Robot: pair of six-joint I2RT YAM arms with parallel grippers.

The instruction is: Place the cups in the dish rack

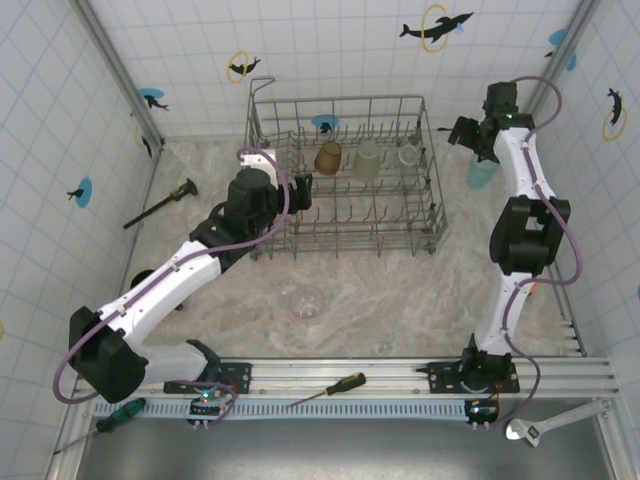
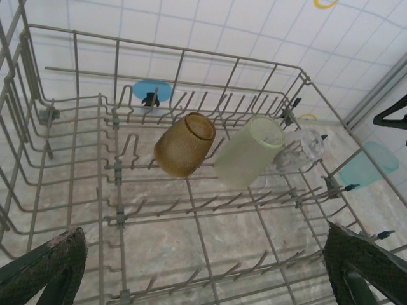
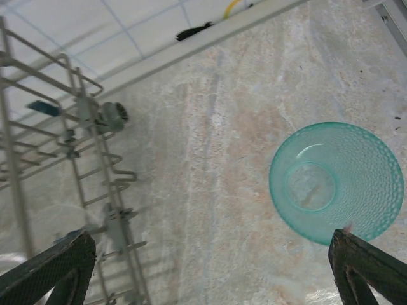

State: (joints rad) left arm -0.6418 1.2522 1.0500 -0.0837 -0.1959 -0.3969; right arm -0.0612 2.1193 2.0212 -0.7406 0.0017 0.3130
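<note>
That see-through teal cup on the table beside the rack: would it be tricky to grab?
The teal cup looks thin-walled and translucent, so probably light. It tapers toward one end, so a sideways nudge might tip it. Its dimpled surface may aid grip.

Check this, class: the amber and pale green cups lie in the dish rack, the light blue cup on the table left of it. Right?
No: the top external view shows the light blue cup right of the dish rack. The amber cup and pale green cup do lie inside.
</note>
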